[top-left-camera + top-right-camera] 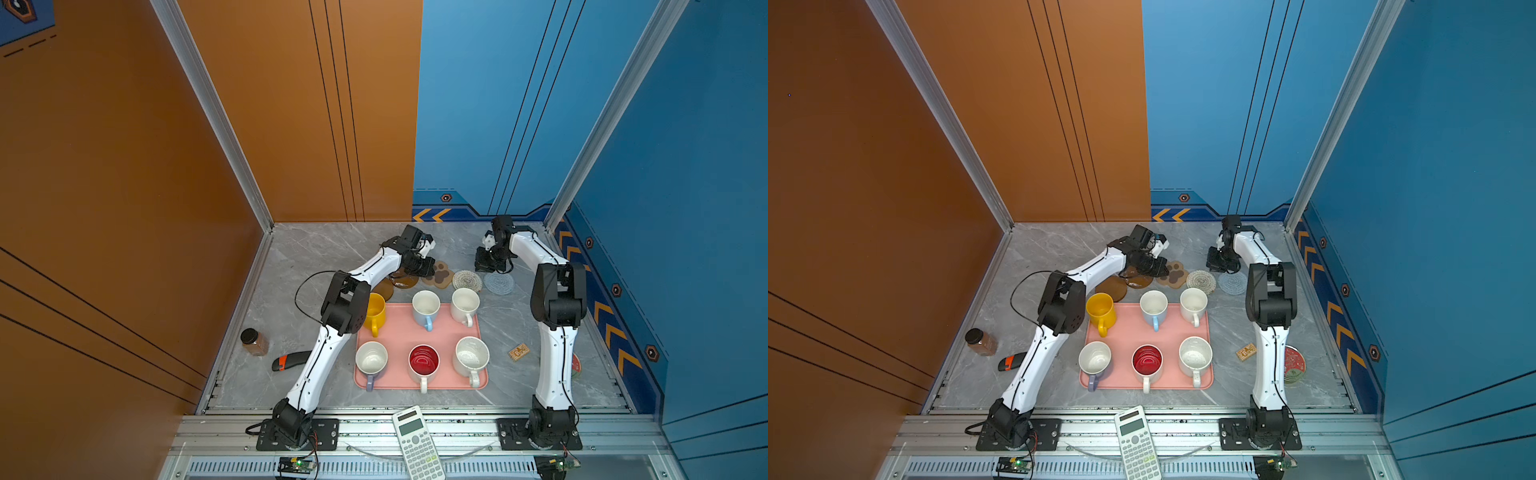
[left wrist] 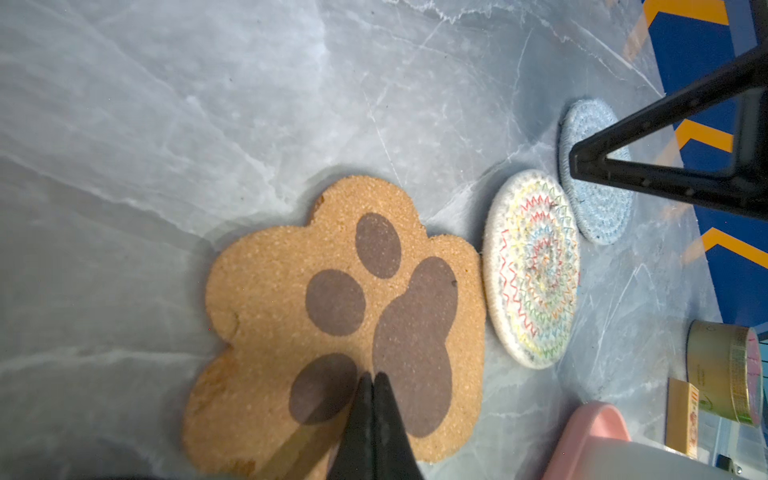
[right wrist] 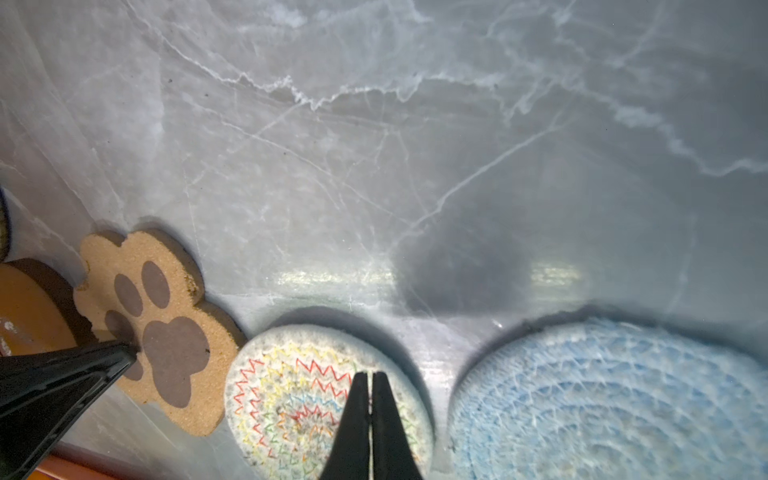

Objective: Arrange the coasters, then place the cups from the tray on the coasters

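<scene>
A robot lab cell (aluminium frame (image 1: 210,104), orange panel (image 1: 270,104), blue panel (image 1: 465,104)).

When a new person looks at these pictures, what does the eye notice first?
First the pink tray in the middle, carrying six mugs, one bright red inside. Behind it, the shut left claw points at the paw-shaped coaster, and the shut right claw hangs over the woven coasters beside it.

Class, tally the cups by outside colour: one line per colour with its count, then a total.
Yellow cup: 1
Lilac cup: 1
Light-blue cup: 1
White: 3 (red-inside cup, speckled cup, plain cup)
Total: 6
</scene>
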Controlling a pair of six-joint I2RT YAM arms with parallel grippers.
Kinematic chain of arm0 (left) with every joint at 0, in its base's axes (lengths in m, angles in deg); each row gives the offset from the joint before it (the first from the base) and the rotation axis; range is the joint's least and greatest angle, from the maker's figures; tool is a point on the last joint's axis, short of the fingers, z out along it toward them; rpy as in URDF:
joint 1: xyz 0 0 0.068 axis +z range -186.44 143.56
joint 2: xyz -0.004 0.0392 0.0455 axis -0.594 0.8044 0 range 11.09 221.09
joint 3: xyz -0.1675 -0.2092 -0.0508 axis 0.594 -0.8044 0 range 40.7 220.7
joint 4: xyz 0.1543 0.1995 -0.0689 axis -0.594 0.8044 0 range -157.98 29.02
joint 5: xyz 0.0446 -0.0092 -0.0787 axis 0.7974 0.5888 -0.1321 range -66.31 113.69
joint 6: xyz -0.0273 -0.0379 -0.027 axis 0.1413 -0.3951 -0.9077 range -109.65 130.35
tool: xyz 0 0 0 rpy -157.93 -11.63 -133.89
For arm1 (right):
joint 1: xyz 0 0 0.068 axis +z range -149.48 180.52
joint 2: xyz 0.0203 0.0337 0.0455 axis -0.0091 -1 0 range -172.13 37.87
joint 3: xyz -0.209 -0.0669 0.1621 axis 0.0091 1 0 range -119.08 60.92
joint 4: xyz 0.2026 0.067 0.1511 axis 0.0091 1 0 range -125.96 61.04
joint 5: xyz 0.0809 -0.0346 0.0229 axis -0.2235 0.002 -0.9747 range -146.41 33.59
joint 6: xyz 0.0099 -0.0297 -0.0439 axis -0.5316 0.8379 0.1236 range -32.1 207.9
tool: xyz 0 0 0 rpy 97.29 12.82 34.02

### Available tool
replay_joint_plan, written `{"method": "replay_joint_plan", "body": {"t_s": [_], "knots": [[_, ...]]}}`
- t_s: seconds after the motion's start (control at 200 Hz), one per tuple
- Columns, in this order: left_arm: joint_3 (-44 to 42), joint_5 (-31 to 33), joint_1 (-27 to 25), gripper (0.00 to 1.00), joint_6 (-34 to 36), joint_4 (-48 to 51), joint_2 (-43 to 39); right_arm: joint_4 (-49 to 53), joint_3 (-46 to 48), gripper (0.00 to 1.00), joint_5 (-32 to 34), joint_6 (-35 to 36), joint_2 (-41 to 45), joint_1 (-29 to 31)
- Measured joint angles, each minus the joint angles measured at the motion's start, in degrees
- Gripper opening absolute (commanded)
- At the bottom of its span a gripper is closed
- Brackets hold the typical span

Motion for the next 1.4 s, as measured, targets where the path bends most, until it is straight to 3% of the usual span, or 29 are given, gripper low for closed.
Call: {"method": "replay_joint_plan", "body": {"t_s": [0.656, 1.397], "knots": [[0.98, 1.88, -0.70, 0.00, -0.17, 1.14, -0.42, -0.68, 7.04, 0.00, -1.46, 0.42, 2.16, 1.81], [0.59, 2.97, -0.68, 0.00, 0.04, 1.55, -4.79, -0.07, -0.26, 0.00, -2.56, -1.16, -2.25, -1.60]]}}
